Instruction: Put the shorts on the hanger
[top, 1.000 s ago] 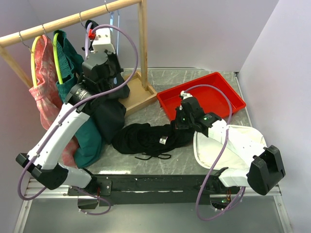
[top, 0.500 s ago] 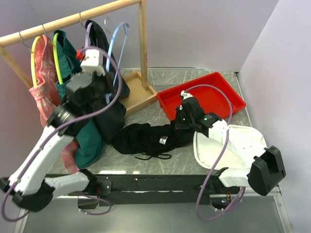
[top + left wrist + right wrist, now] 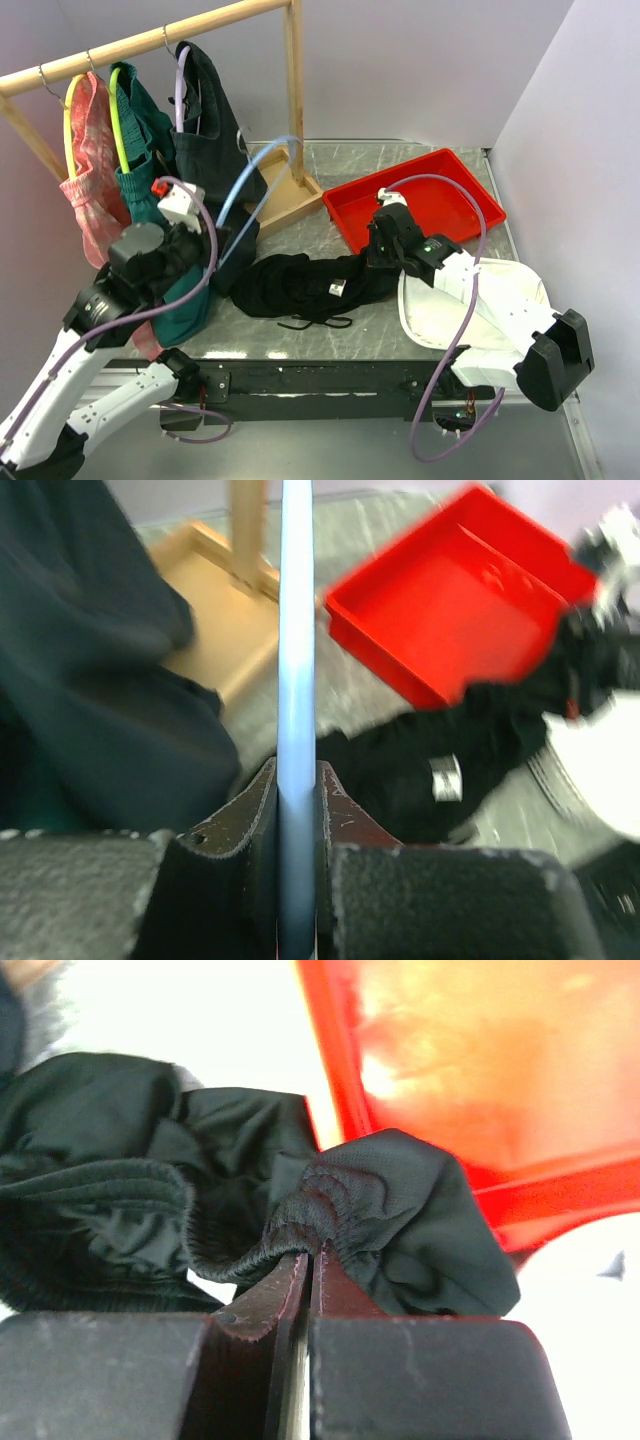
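The black shorts lie crumpled on the table in the middle, white label up. My right gripper is shut on the right end of their waistband; in the right wrist view the gathered elastic sits pinched at my gripper. My left gripper is shut on the light blue hanger, which it holds off the rail, slanting up toward the rack's post. In the left wrist view the blue bar runs straight up between my gripper, with the shorts ahead to the right.
A wooden rack at the back left carries pink checked shorts, dark green shorts and a dark garment on other hangers. A red tray sits at the back right. A white cloth lies at the right.
My left arm has pulled back and down from the rail, bringing the light blue hanger off it and toward the table. My right gripper has stayed on the shorts' waistband.
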